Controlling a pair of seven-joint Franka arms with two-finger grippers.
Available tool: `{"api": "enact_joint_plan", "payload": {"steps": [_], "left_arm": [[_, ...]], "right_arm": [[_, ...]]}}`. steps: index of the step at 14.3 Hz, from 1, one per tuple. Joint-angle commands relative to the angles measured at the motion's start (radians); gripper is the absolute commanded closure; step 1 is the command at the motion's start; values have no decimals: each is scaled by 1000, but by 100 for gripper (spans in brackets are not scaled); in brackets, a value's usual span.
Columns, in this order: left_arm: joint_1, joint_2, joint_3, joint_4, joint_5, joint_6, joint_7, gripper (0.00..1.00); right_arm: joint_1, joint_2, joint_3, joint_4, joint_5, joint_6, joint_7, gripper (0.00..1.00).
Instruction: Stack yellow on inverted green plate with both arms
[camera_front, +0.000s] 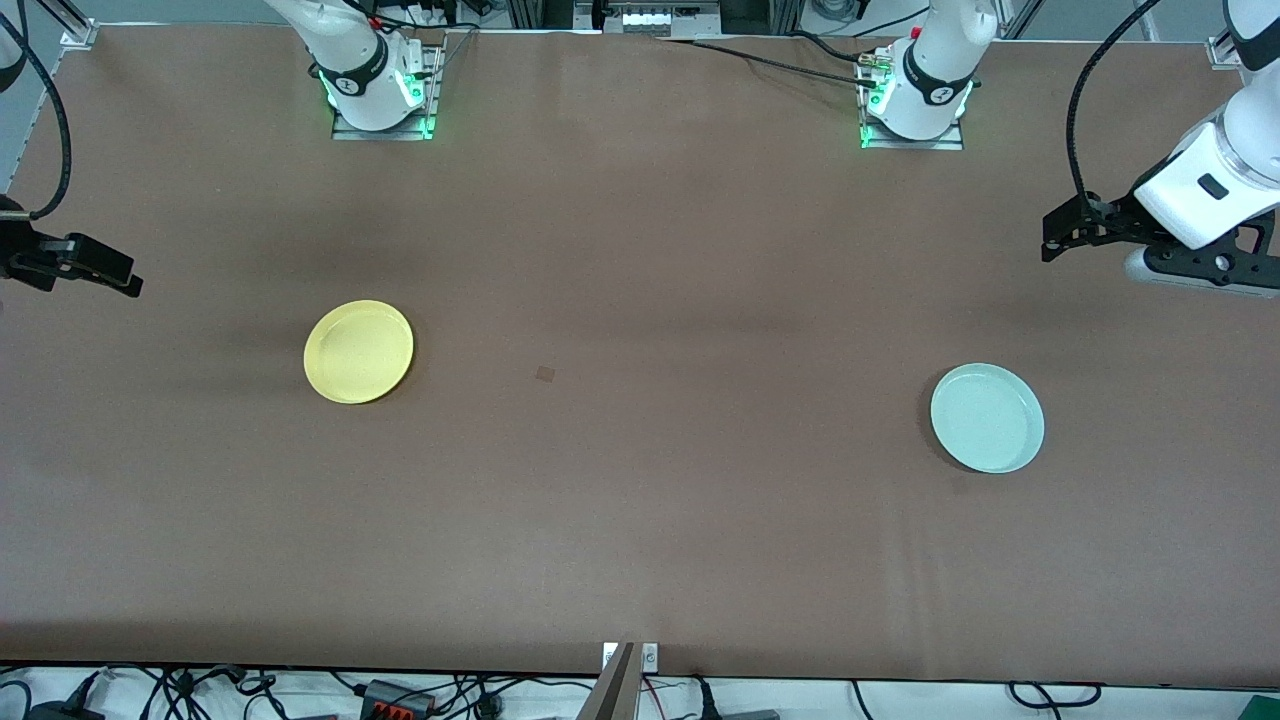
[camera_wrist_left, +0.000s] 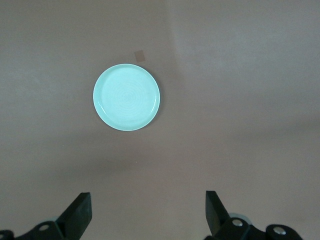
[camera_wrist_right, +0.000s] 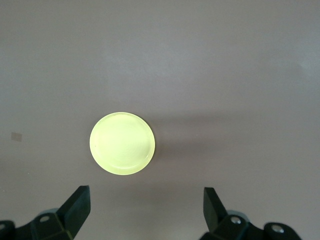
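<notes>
The yellow plate (camera_front: 358, 351) lies flat on the brown table toward the right arm's end, and shows in the right wrist view (camera_wrist_right: 122, 143). The pale mint-green plate (camera_front: 987, 417) lies toward the left arm's end, hollow side up, and shows in the left wrist view (camera_wrist_left: 126, 97). My right gripper (camera_front: 110, 272) is open and empty, high over the table's edge at its own end, apart from the yellow plate. My left gripper (camera_front: 1062, 236) is open and empty, high over its end of the table, apart from the green plate. Its fingers (camera_wrist_left: 80, 212) are wide apart.
A small dark square mark (camera_front: 545, 374) is on the table between the two plates. The arm bases (camera_front: 380, 90) stand along the table edge farthest from the front camera. Cables and a metal bracket (camera_front: 620, 680) lie at the nearest edge.
</notes>
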Motion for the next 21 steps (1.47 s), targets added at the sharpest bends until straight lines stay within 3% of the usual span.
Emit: {"api": "enact_joint_plan", "payload": {"steps": [1, 21], "left_arm": [[6, 2, -2, 13, -8, -1, 11, 0], [11, 23, -1, 14, -6, 13, 11, 0]], "right_arm": [[-16, -1, 8, 2, -1, -10, -3, 0], [-16, -11, 8, -14, 1, -21, -15, 0]]}}
